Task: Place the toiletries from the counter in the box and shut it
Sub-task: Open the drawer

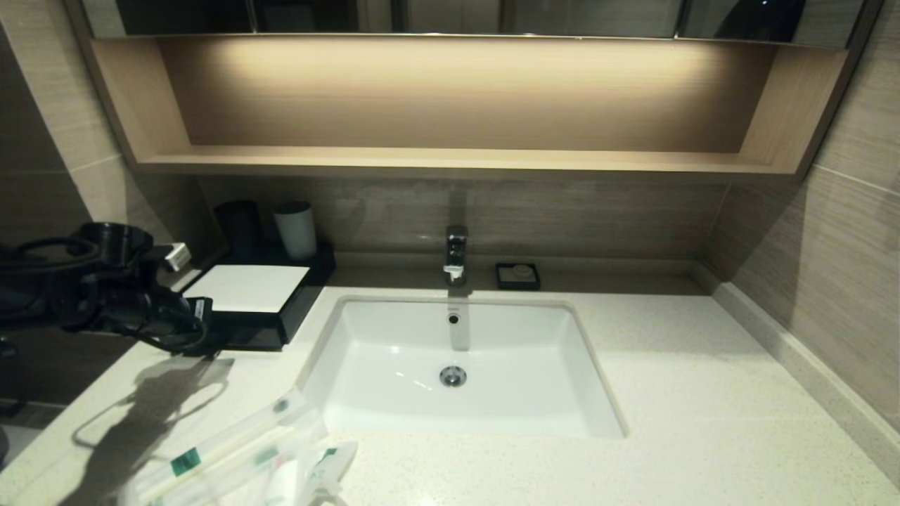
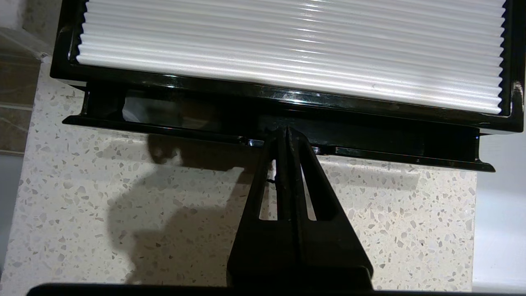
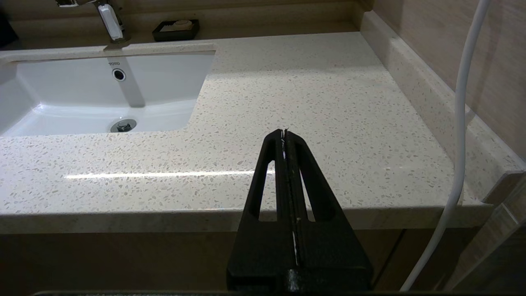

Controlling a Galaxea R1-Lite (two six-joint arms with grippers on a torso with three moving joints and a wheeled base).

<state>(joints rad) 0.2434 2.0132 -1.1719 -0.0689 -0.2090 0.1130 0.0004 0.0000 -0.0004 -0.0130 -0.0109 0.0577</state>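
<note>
Box drawer contacted by closed left gripper

Box (image 1: pixel 246 288): glossy black, rectangular, ribbed white top, left of the white sink (image 1: pixel 394 393) on the speckled stone counter (image 1: pixel 703 393). Left gripper (image 2: pixel 286 132), fingers pressed together, touches its front drawer lip. Right gripper (image 3: pixel 284 133), fingers together, hovers right of the sink. Plastic-wrapped toiletries (image 1: pixel 239 457), several, lie heaped at the sink's near-left corner

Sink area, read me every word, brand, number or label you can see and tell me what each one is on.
"TOTO": on the sink wall, above the overflow hole.
Green labels on the packets: print too small to read.
Soap dish, faucet, box: no readable text.
</note>
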